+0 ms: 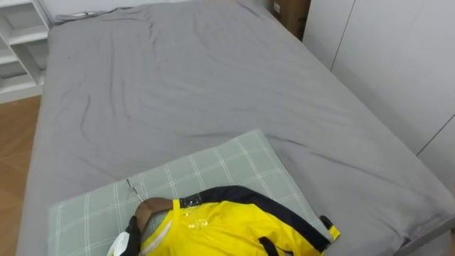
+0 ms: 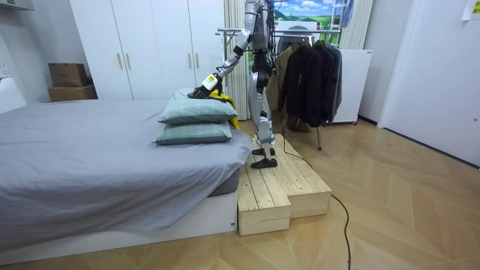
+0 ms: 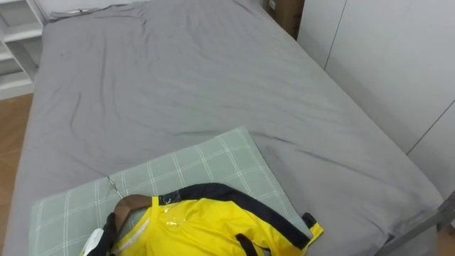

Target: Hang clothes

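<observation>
Down at the bottom edge of the eye views, a yellow jacket (image 1: 227, 224) with dark trim lay on a green checked pillow (image 1: 206, 163). A wooden hanger (image 1: 153, 208) sat inside its collar, the metal hook poking out toward the upper left. In the room view a rack (image 2: 229, 31) at upper centre carried dark coats (image 2: 307, 71), and two boxes (image 2: 69, 82) were stacked at the left beside a white wardrobe (image 2: 150, 49).

The left hand (image 1: 129, 238) showed dark at the lower left, right against the collar end of the jacket and just below the hanger. Whether it gripped either one could not be told. In the room view that arm sloped down toward the frame's left, ending at the top of two stacked pillows. The robot stood upright on a wooden platform (image 2: 285, 187) at the foot of the bed (image 1: 199, 71).

The bed's grey sheet, lightly creased, ran from the pillow up to the top of the frame. A white shelf (image 1: 18, 43) stood at the upper left above a strip of wood floor (image 1: 14, 156).
</observation>
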